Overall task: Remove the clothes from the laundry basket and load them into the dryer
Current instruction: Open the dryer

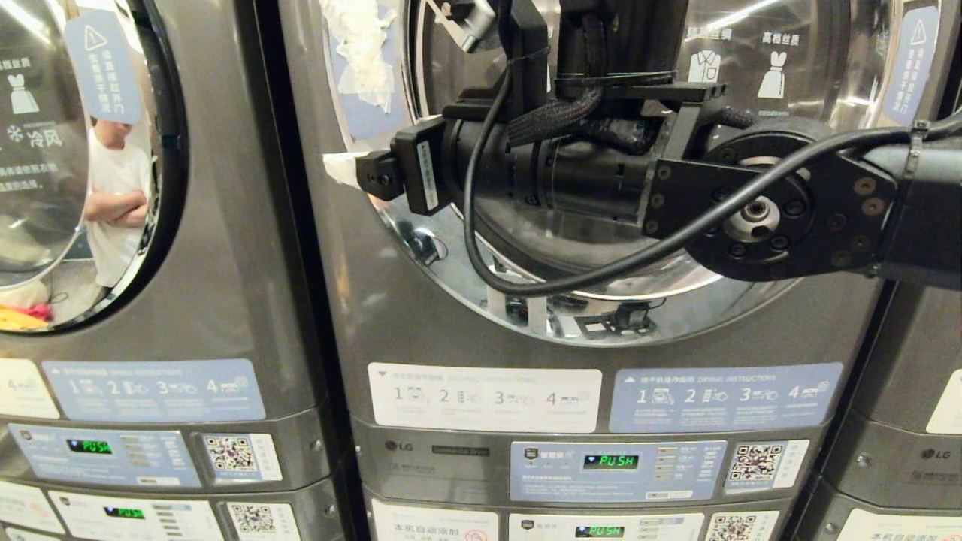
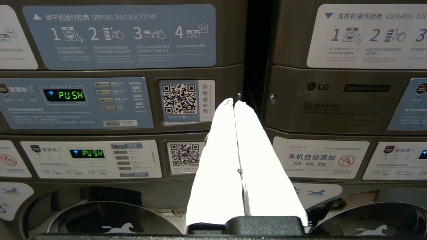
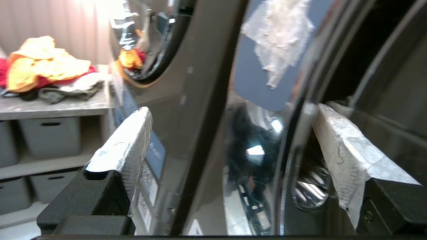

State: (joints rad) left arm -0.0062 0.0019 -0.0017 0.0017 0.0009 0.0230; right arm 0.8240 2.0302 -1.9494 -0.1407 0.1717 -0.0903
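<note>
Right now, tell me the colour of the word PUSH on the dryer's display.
Green on black display, clearest in the left wrist view.

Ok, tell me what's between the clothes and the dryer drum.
The closed dryer door. The right gripper, jaws open, straddles its left rim. The clothes lie on a shelf aside.

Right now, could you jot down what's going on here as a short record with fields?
Machine in front: dryer, grey, round chrome-rimmed door shut
Display: green "PUSH"
Right pincer: open, at the left edge of the dryer door, straddling the rim, holding nothing
Left pincer: shut, empty, pointing at the lower control panels
Clothes: orange, red and grey pile on a shelf to the side
Person: reflected in the neighbouring door glass, arms crossed
</note>
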